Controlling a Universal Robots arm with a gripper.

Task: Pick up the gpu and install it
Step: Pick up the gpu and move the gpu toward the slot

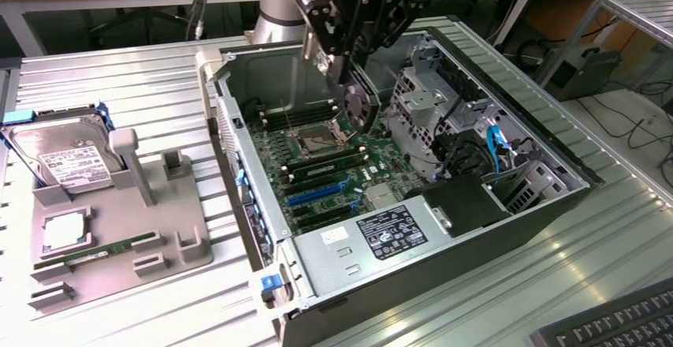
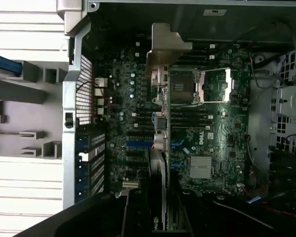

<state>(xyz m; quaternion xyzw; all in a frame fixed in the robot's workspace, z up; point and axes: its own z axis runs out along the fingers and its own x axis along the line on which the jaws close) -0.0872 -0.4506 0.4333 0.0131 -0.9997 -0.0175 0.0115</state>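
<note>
Ribbed metal bench (image 1: 126,79), open black case (image 1: 474,284): my gripper (image 1: 347,67) had jaws clamped on the dark silver-bracketed gpu card (image 1: 361,102) above the green motherboard (image 1: 352,154); any tilt risked missing the blue slot (image 1: 315,195).

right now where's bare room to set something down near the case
Bare ribbed table lies above the grey fixture in the exterior view, and also between the case and the keyboard. It is crowded inside the case, where the hand holds the gpu.
</note>
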